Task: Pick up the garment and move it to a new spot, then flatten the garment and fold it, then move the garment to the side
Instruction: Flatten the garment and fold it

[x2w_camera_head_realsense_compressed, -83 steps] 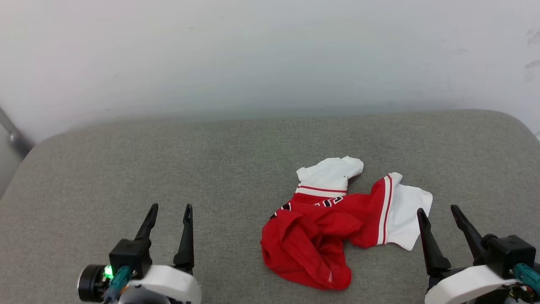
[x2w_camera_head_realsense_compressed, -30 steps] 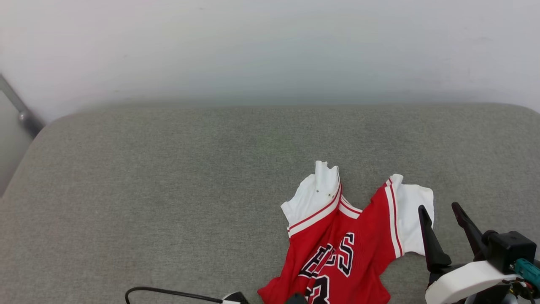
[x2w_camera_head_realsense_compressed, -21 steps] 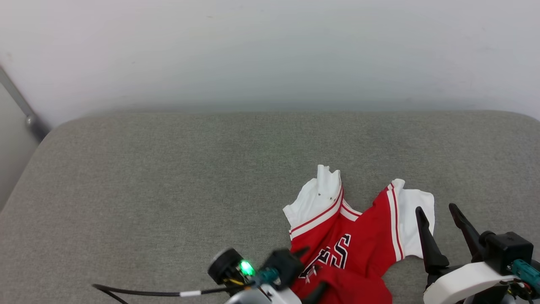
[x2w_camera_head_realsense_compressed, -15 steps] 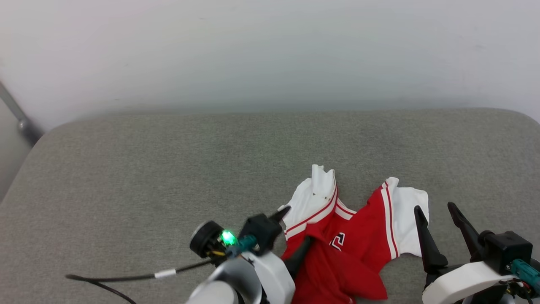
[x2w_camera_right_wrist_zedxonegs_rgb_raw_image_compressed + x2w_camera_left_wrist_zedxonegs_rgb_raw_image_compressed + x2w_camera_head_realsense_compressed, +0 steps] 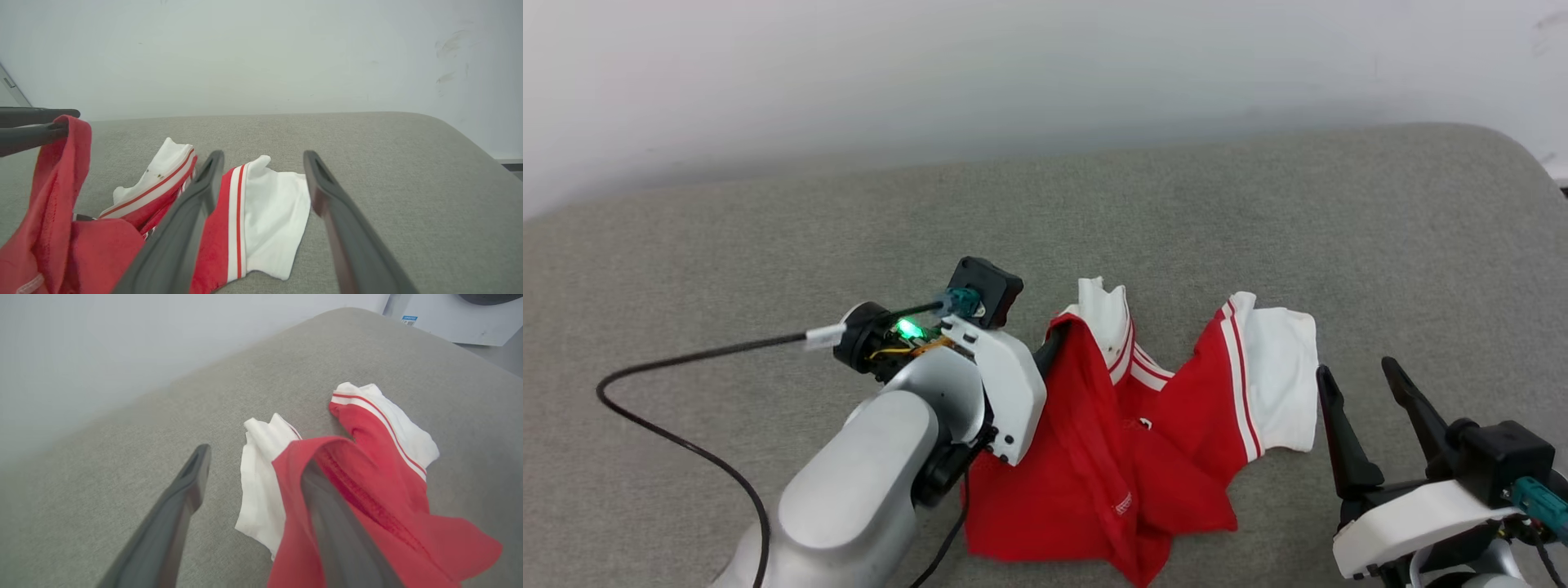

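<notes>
Here the garment (image 5: 1094, 457) drapes over one of the left jaws.

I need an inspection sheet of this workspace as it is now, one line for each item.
Surface: grey fabric pad, smooth.
Job's things: garment, red and white, crumpled, not yet flattened.
Clutter: nothing seen.
Tools: left tool open, garment draped over one finger; right tool open, holding nothing, beside a white sleeve.
Cables: black cable from the left wrist loops across the pad.
Surroundings: pale wall behind; white labelled box beyond the pad.
</notes>
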Tool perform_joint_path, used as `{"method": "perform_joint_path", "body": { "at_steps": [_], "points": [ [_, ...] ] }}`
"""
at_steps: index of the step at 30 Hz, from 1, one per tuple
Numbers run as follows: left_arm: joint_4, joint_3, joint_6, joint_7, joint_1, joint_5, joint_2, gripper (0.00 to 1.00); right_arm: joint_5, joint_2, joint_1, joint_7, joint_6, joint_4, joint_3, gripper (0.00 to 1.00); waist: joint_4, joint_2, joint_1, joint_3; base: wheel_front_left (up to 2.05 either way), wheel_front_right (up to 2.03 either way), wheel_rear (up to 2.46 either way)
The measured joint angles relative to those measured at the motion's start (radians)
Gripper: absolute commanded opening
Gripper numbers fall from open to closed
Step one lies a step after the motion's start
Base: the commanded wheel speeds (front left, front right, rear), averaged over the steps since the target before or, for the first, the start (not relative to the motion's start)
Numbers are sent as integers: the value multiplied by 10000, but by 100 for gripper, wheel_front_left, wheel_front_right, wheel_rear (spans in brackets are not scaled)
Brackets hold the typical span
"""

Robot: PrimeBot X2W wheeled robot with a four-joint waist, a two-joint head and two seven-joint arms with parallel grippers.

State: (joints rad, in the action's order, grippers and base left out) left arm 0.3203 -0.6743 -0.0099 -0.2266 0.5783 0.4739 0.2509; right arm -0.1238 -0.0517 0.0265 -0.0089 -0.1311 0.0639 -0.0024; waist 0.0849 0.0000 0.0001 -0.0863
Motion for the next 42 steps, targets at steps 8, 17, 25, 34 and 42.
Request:
{"method": "perform_joint_path", "body": {
  "at_steps": [8,17,25,34,42],
  "points": [
    [2034,-644,-788,-1793,836,483,-288,100,-171,-2,-466,-276,0,-330,163,100,643,0,-1,-796,0,0,0],
    [3685,-1273,-1093,-3507,1505,1039,-627,100,-213,0,-673,-508,0,-656,182,100,1105,0,-1,-1267,0,0,0],
    [3925,-1465,-982,-2545,1672,811,-583,0,-251,-4,-821,-583,2,-759,75,100,985,0,-1,-1262,0,0,0],
    [2309,-617,343,-704,997,606,750,0,-79,-4,-572,-435,0,-642,-176,100,182,0,-1,-804,0,0,0],
    [268,721,2151,-393,-2591,1965,1875,0,-48,2,-347,-244,0,-399,-232,100,-506,0,-1,-329,0,0,0]
  ]
}}
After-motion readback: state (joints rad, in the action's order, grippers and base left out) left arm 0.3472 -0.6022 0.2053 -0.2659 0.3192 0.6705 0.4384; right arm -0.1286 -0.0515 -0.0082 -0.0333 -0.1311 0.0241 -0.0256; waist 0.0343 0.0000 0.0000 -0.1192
